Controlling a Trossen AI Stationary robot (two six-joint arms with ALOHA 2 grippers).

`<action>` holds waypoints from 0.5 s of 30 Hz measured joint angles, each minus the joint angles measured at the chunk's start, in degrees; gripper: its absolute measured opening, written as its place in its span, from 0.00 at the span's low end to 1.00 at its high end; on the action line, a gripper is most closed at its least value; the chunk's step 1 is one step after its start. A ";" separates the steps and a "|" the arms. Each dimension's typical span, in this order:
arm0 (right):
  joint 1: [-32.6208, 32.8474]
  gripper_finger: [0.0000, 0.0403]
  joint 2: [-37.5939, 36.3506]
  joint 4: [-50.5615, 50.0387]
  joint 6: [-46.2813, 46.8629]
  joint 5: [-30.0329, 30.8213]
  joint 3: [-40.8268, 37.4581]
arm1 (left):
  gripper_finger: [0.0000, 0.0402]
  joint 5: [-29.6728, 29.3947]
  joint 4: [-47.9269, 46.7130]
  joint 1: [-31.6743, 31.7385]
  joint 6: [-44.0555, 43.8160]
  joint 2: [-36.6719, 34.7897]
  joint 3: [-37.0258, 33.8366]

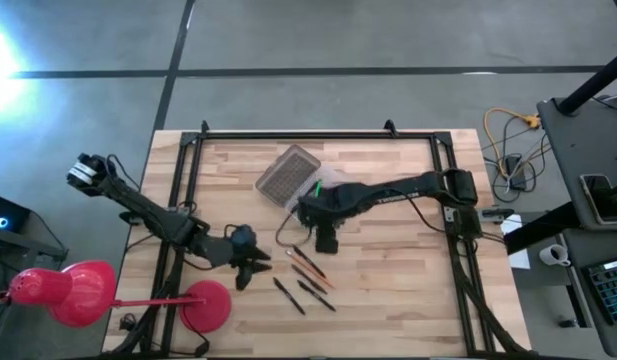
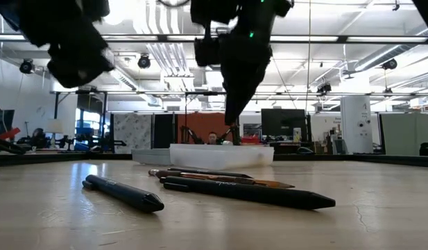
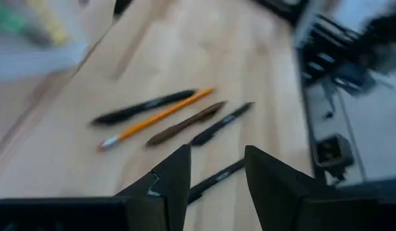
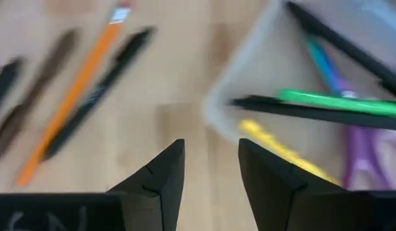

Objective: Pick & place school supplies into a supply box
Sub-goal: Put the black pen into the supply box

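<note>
Progress roughly half: box (image 4: 300, 96) already holds green, yellow and black pens and purple scissors; five more lie loose on table (image 1: 388, 290), pencil (image 3: 156, 119) among them. Box open at table centre, clear and shallow, dimpled lid (image 1: 287, 172) tilted behind it. Right gripper (image 4: 207, 176) released, empty, at box edge. Left gripper (image 3: 217, 179) released, empty, over the loose pens.

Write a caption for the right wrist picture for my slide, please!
Open right gripper hovers over the wooden table, between the orange pencil and the clear plastic supply box.
</note>
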 joint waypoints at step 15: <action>11.69 0.33 -3.28 -6.39 24.09 12.28 0.00 | 0.32 0.12 9.92 -4.62 19.98 16.34 0.81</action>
